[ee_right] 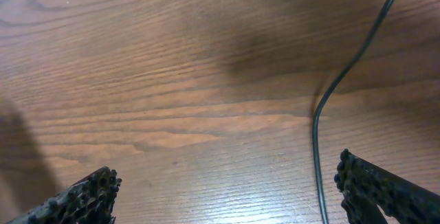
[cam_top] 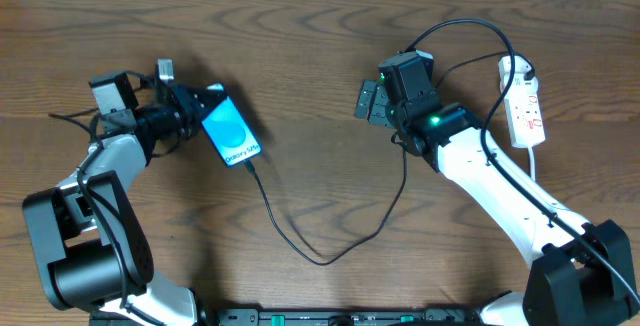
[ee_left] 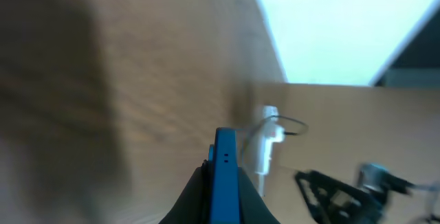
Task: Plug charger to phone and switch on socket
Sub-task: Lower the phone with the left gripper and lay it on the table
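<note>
Dark wood-grain surface (cam_top: 320,46), pale strip beyond its far edge. Left claw (cam_top: 203,116) clamps the phone (cam_top: 232,133); right claw (cam_top: 366,101) gapes above the wood. Charger (cam_top: 320,256) loops centrally; socket (cam_top: 526,106) lies far right.

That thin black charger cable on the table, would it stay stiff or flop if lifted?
Probably floppy: the cable lies in a loose curve across the table. It looks thin, so likely light. It seems to reach the phone in the left gripper, so lifting it might tug there.
</note>
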You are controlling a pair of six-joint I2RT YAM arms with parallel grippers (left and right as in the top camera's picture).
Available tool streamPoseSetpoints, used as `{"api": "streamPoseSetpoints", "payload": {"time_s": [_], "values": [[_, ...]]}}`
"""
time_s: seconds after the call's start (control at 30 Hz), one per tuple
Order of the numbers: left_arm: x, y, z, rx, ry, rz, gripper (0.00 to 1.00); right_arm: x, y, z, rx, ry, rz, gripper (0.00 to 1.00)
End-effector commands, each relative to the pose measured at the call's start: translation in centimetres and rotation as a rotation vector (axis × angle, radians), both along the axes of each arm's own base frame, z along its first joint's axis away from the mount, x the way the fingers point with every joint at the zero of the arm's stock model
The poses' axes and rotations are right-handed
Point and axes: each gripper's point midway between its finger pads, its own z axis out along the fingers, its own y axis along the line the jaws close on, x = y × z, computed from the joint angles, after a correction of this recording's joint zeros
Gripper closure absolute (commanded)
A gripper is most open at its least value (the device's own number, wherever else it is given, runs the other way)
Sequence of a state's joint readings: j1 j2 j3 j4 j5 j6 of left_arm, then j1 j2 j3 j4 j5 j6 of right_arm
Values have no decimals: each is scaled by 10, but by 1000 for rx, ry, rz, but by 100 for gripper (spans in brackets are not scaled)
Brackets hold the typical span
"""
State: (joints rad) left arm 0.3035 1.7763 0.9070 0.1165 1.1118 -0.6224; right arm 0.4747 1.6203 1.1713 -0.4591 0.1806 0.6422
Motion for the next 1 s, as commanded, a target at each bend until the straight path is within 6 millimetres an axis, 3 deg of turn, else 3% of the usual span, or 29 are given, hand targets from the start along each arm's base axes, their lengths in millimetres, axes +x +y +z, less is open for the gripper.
{"api": "streamPoseSetpoints", "payload": {"time_s": [0.0,0.27,0.57,0.8,0.97], "values": [[0,11,-17,132,9,33,93,3,-6,7,-14,-22,-15,1],[-11,25,-45,238,134,94,93,3,-6,7,-14,-22,-14,1],[-14,27,-51,262,147,95,92,3,-6,7,-14,-22,-14,1],[-26,42,-72,357,252,141,93,3,-5,7,-12,-21,-12,1],[-29,42,-75,361,269,138,93,3,-5,7,-12,-21,-11,1]]}}
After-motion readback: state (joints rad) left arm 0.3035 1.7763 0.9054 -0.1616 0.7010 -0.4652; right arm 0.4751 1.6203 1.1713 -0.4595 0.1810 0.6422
